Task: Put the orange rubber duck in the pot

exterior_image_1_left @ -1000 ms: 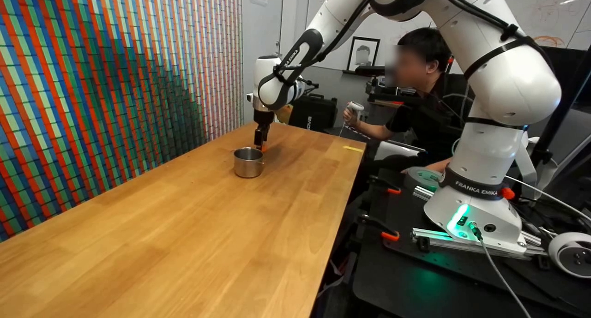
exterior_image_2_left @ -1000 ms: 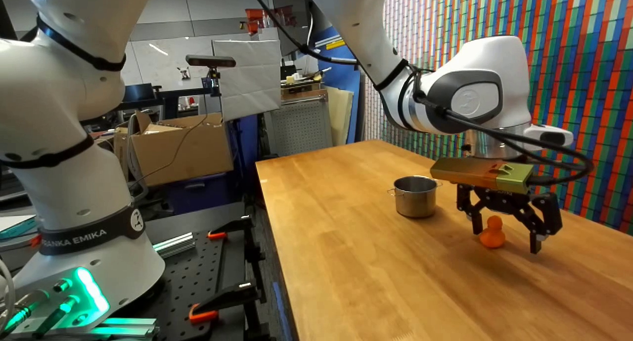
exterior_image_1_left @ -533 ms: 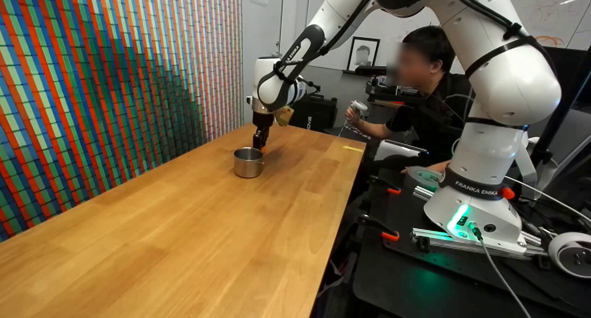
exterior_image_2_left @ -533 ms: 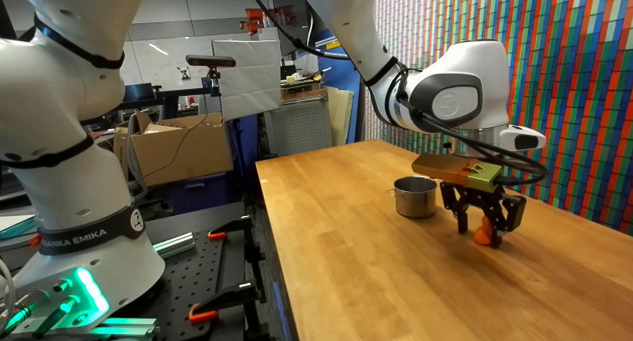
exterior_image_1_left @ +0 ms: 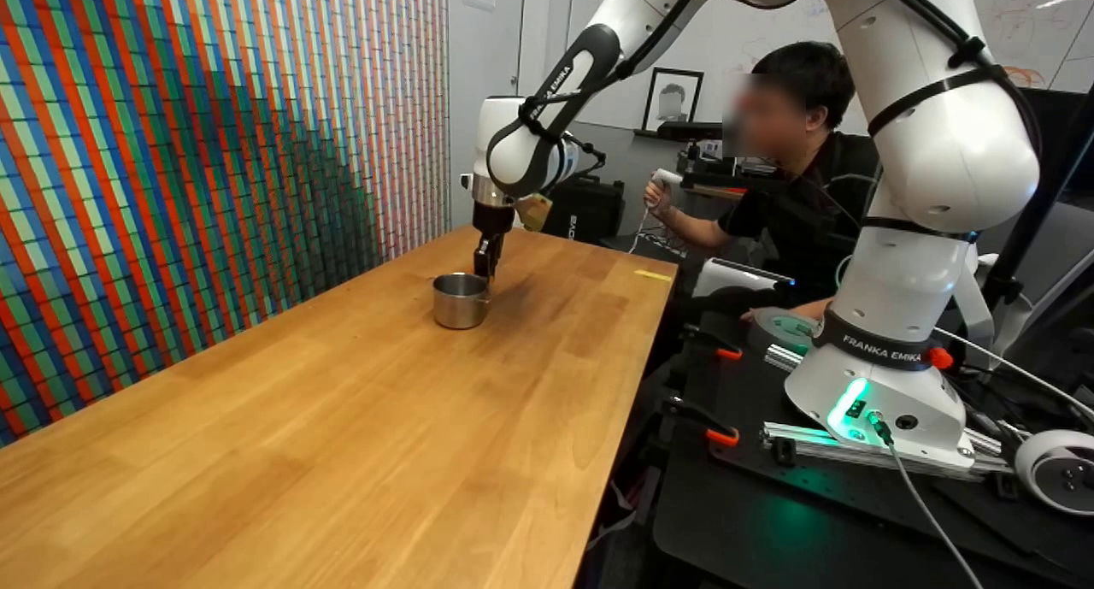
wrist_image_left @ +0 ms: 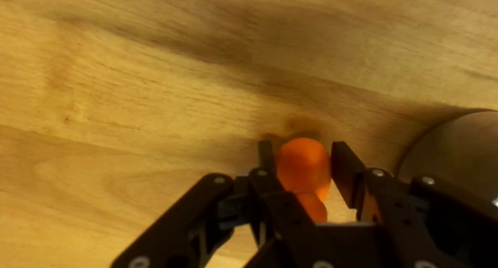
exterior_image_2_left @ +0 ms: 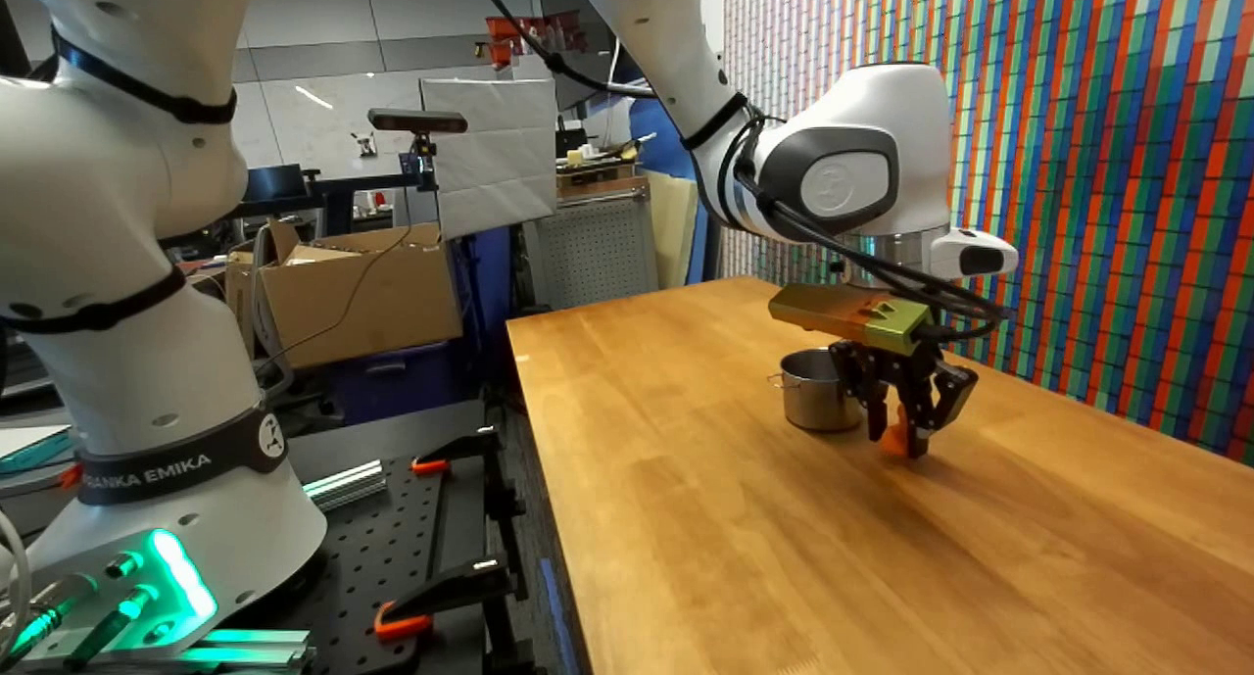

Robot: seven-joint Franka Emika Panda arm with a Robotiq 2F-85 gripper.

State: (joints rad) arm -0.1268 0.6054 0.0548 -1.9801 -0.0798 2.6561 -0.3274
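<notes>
Pressed between the two fingers of my gripper (wrist_image_left: 302, 156) is the orange rubber duck (wrist_image_left: 305, 167), its round body toward the fingertips and its smaller head toward the palm. An exterior view has the duck (exterior_image_2_left: 892, 440) low over the wood, partly covered by a finger; whether it touches the table cannot be told. The silvery pot (exterior_image_2_left: 811, 396) stands upright just beside the gripper (exterior_image_2_left: 895, 434). In the wrist view the pot (wrist_image_left: 459, 147) shows at the right edge. From another side, the gripper (exterior_image_1_left: 485, 273) is right behind the pot (exterior_image_1_left: 460, 307), and the duck is mostly hidden there.
The wooden table (exterior_image_2_left: 666, 459) extends toward the robot base and along a wall of coloured tiles (exterior_image_2_left: 1107, 215). A strip of yellow tape (exterior_image_1_left: 653, 275) marks the table's far edge. A person (exterior_image_1_left: 795, 161) sits beyond the table with a hand controller.
The jaws have closed from wide open onto the duck. Gripper and duck have since shifted toward the pot, now close beside it. The pot has stayed put.
</notes>
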